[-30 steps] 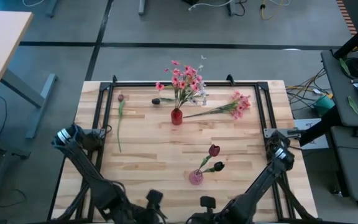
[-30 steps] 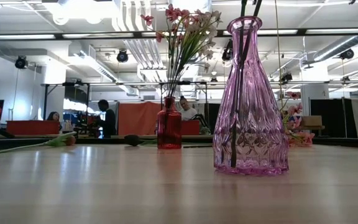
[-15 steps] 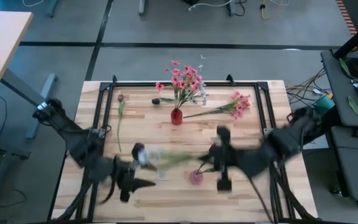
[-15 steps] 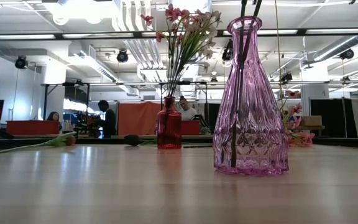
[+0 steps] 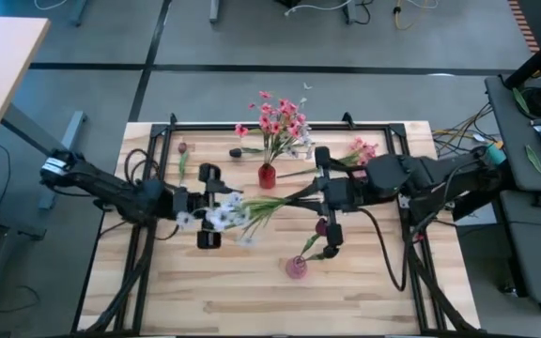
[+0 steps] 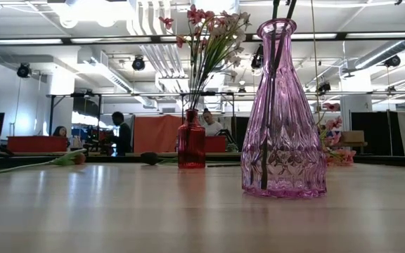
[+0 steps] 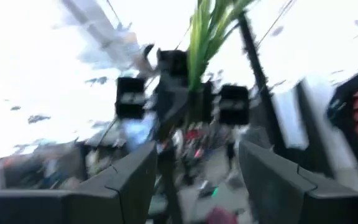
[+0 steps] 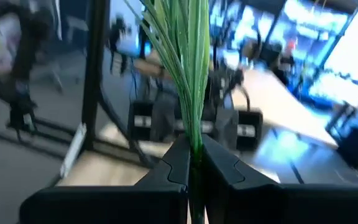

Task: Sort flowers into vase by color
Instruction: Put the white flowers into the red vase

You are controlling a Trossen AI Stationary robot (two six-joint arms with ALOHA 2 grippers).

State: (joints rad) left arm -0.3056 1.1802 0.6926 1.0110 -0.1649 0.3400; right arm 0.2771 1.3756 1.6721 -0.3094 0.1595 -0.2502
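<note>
- Fingers of the right gripper [image 8: 193,163] were pressed together on the green stem bundle of the white-blossomed artificial flower spray [image 5: 238,210], as the right wrist view showed.
- Fingers of the left gripper [image 5: 204,205] stood part open near the blossom end of that spray, not clamped; in the left wrist view the two fingers [image 7: 135,180] framed a gap.
- Relative to the small red glass vase [image 5: 267,176] holding pink blossoms, the spray hung just on the near side, over the wooden table [image 5: 364,282], between the two grippers.
- Its long axis ran across the table, nearly level, with the white blossoms pointing toward the left arm's side and the stem end toward the right arm's side.
- The pink faceted glass vase [image 5: 296,268] with one dark red bud and one black bud stood nearer the arms' bases than the red vase; a loose pink-blossomed flower cluster [image 5: 360,156] and a single dark red bud on a long stem [image 5: 181,169] lay to either side of the red vase.
- To do this step well, I judged the left fingers ought to close low on the stem, clear of the blossoms, before the right let go.
- No vase for white was visible, so the target stayed uncertain.
- The stem end would need turning downward before entering any narrow neck.
</note>
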